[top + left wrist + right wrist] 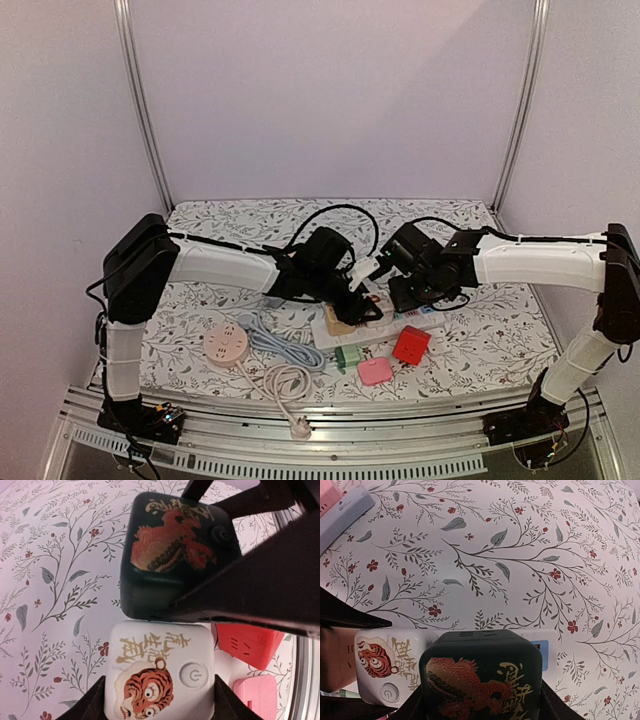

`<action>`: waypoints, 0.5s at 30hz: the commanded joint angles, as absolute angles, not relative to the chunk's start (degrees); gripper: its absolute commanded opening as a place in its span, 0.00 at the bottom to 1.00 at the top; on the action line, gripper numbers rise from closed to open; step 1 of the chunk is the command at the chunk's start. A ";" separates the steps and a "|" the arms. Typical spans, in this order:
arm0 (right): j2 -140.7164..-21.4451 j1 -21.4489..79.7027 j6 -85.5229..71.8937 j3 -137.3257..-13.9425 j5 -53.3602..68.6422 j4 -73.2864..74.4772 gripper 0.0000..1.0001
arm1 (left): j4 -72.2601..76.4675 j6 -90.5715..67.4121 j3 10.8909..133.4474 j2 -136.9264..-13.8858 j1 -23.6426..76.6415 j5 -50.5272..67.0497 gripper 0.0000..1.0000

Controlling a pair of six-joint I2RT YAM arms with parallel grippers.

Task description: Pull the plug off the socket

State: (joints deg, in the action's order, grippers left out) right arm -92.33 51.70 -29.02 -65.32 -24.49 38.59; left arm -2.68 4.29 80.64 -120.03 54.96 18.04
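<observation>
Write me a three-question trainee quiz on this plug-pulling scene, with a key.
1. True or false: the left gripper has its fingers on either side of the white cube plug with a tiger print.
2. The right gripper holds a black cube plug. Its print shows: A a dragon, B a tiger, C a fish.
3. Fill in: in the top view, the round cream socket hub lies nearer the ___ arm's base.
Key: 1 true; 2 A; 3 left.
</observation>
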 commanded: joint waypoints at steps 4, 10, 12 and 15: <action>-87.42 50.23 -29.51 -64.51 -26.80 38.57 0.36 | -5.34 2.87 78.50 -120.69 55.72 15.62 0.33; -81.81 43.41 -29.40 -59.45 -21.45 34.11 0.36 | -4.75 0.97 79.28 -119.01 55.75 16.85 0.35; -81.52 40.64 -28.90 -58.23 -18.64 31.73 0.36 | -4.69 0.40 80.14 -118.45 55.72 17.09 0.38; -83.27 37.36 -27.48 -58.26 -14.77 28.75 0.36 | -5.23 0.27 81.46 -118.00 55.77 17.54 0.57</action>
